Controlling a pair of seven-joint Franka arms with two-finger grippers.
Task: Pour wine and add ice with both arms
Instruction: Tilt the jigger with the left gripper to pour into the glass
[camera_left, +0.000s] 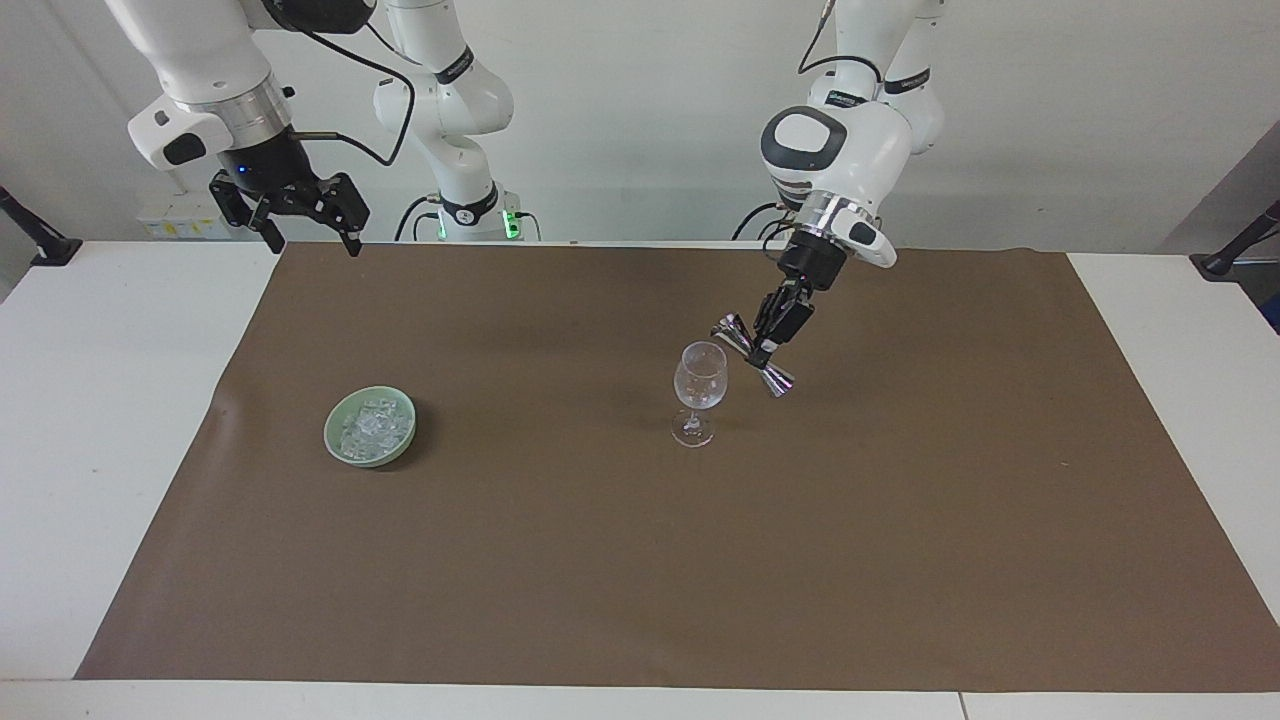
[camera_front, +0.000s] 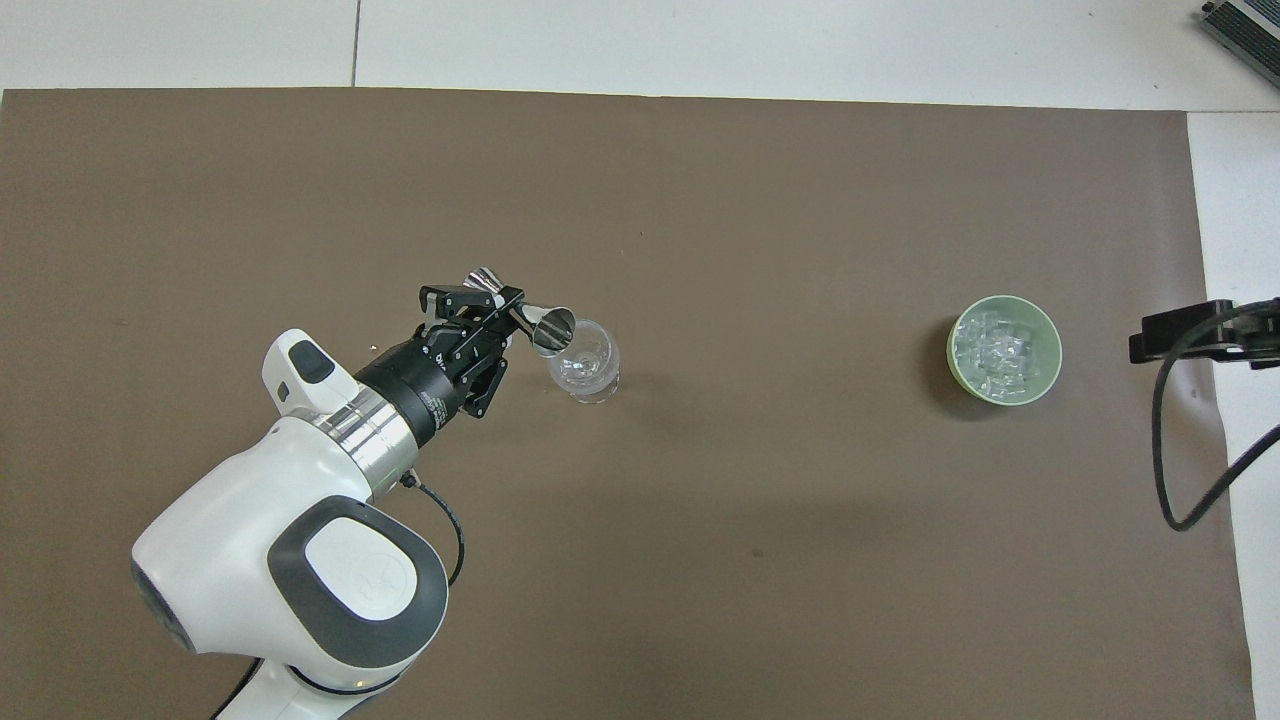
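Note:
A clear wine glass (camera_left: 700, 380) stands upright on the brown mat; it also shows in the overhead view (camera_front: 590, 365). My left gripper (camera_left: 762, 350) (camera_front: 508, 312) is shut on a silver double-ended jigger (camera_left: 750, 350) (camera_front: 535, 322). It holds the jigger tilted steeply, with its mouth at the glass's rim. I see no liquid in the glass. The ice (camera_left: 372, 423) (camera_front: 1003, 352) is heaped in a green bowl (camera_left: 331, 436) (camera_front: 953, 352) toward the right arm's end. My right gripper (camera_left: 312, 240) (camera_front: 1190, 335) waits open and empty, high over the mat's right edge.
The brown mat (camera_left: 600, 560) covers most of the white table (camera_left: 100, 400). A black cable (camera_front: 1175, 470) hangs from the right arm over the table's end. Black camera stands (camera_left: 1235, 245) sit at the table's corners.

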